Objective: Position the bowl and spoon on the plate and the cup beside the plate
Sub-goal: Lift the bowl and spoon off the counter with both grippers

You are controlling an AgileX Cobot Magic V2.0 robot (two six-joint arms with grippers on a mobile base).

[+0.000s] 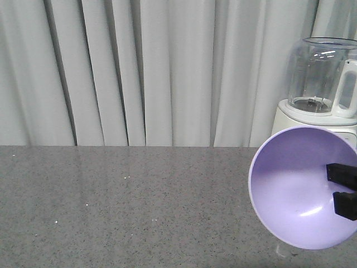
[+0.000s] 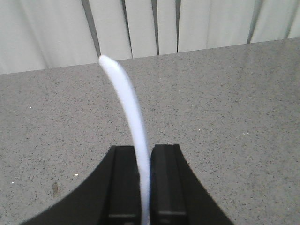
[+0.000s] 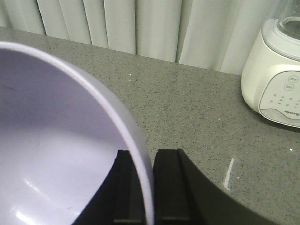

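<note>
The lavender bowl (image 1: 298, 190) hangs above the grey counter at the right, tipped so its opening faces the front camera. My right gripper (image 3: 149, 157) is shut on its rim, one finger inside the bowl (image 3: 56, 140) and one outside; its black fingertips (image 1: 341, 174) show at the frame's right edge. In the left wrist view my left gripper (image 2: 144, 152) is shut on a thin, pale, curved strip seen edge-on, which I take for the spoon (image 2: 126, 98); it rises from between the jaws over the counter. The plate and the cup are out of view.
A white blender (image 1: 321, 95) with a clear jar stands at the back right of the counter, close behind the bowl; its base (image 3: 276, 89) also shows in the right wrist view. Grey curtains (image 1: 139, 67) hang behind the speckled counter (image 1: 122, 206).
</note>
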